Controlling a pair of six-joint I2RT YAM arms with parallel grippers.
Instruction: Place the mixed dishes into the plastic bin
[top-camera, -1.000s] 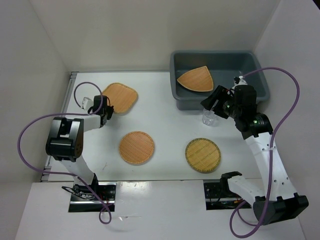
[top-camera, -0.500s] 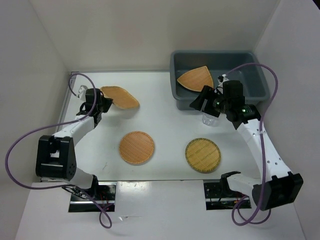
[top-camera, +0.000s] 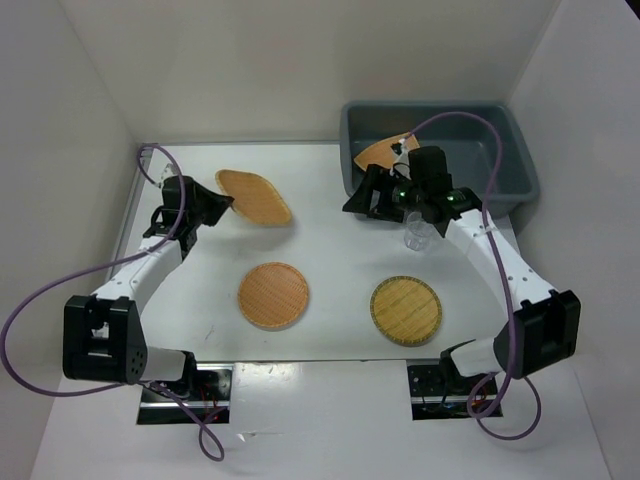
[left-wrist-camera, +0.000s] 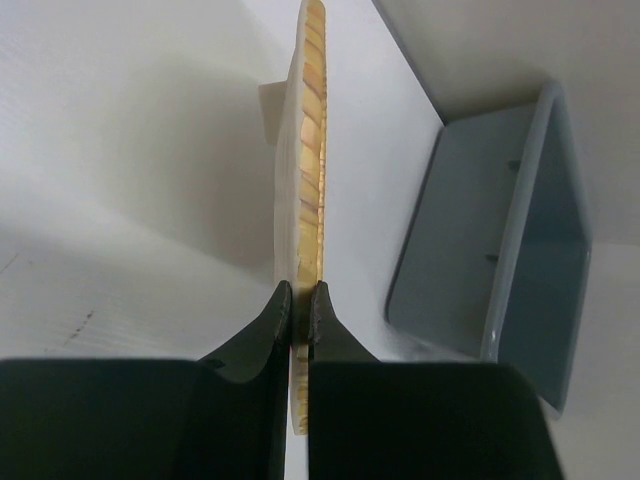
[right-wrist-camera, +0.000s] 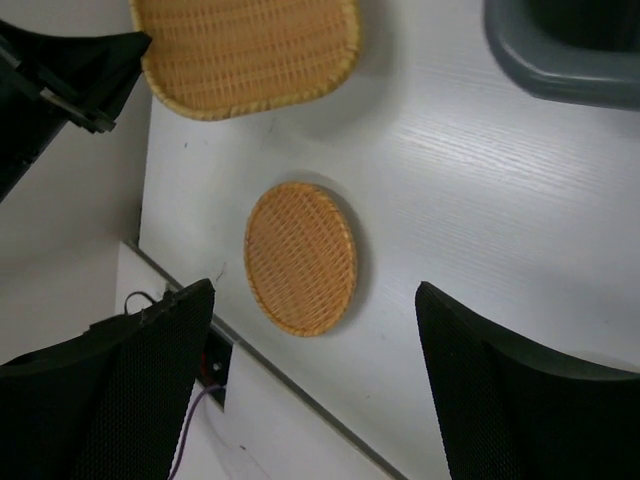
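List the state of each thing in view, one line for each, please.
plastic bin: holds one plate.
other triangular plate: lying in the plastic bin, partly hidden.
held triangular plate: tilted, off the table.
orange round plate: flat on the table.
paler round plate: flat on the table.
glass cup: standing on the table, outside the plastic bin.
left gripper: shut on the held triangular plate.
right gripper: open, empty.

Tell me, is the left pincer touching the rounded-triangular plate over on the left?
Touching. In the left wrist view the left pincer is shut on the rounded-triangular plate, with a finger pressed against each face of its edge and no gap.
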